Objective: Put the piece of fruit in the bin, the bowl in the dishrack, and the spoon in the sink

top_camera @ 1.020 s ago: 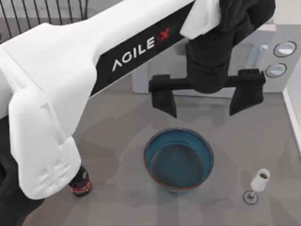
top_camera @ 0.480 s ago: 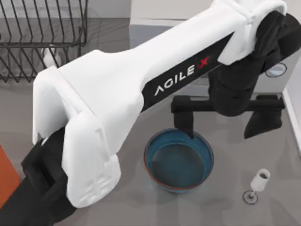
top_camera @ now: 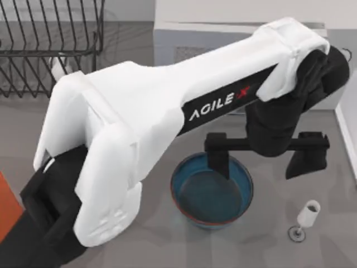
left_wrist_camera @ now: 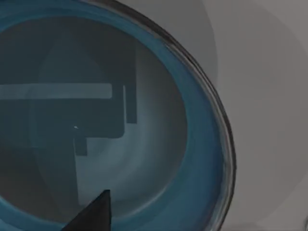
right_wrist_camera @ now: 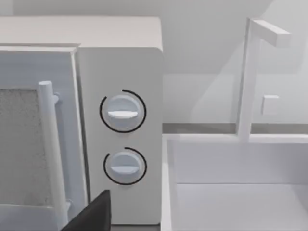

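The teal-blue bowl (top_camera: pixel 192 192) sits on the grey table in the middle front. My left gripper (top_camera: pixel 262 162) hangs open at its far right side. One finger (top_camera: pixel 218 159) is over the inside of the bowl and the other (top_camera: pixel 307 162) is outside it to the right. In the left wrist view the bowl (left_wrist_camera: pixel 202 144) is close below, with the gripper's shadow on its floor. The black wire dishrack (top_camera: pixel 50 44) stands at the back left. An orange side of the bin (top_camera: pixel 4 206) shows at the left edge. The sink (right_wrist_camera: pixel 207 139) lies at the right. The piece of fruit and the spoon are out of view.
A white microwave (right_wrist_camera: pixel 120 110) with two knobs stands at the back, beside the sink and its tap (right_wrist_camera: pixel 245 82). A small white goblet (top_camera: pixel 307 215) stands right of the bowl. Part of my right gripper (right_wrist_camera: pixel 94 214) faces the microwave. My left arm covers the table's left middle.
My left arm has swung right and toward the front, bringing its open gripper down to the bowl. One finger now stands over the bowl's inside. More of the dishrack has come into view.
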Action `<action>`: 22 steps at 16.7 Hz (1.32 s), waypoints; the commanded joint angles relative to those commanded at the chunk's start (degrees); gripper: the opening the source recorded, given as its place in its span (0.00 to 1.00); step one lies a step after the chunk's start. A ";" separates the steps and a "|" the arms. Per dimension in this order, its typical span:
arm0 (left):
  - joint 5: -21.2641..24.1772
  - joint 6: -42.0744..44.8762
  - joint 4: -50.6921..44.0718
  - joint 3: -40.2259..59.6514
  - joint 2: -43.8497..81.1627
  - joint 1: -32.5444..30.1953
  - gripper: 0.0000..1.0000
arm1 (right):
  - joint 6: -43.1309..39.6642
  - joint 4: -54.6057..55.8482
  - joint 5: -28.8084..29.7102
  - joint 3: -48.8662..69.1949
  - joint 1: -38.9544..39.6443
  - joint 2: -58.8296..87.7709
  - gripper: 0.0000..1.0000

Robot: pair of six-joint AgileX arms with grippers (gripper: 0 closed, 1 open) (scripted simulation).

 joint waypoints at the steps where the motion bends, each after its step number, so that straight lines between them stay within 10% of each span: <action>1: 0.00 -0.01 2.93 -3.35 -0.25 0.00 1.00 | 0.00 0.00 0.00 0.00 0.00 0.00 1.00; 10: -0.01 -0.11 12.77 -13.71 -0.94 -0.10 1.00 | 0.00 0.00 0.00 0.00 0.00 0.00 1.00; 22: -0.01 -0.11 12.77 -13.71 -0.94 -0.10 0.10 | 0.00 0.00 0.00 0.00 0.00 0.00 1.00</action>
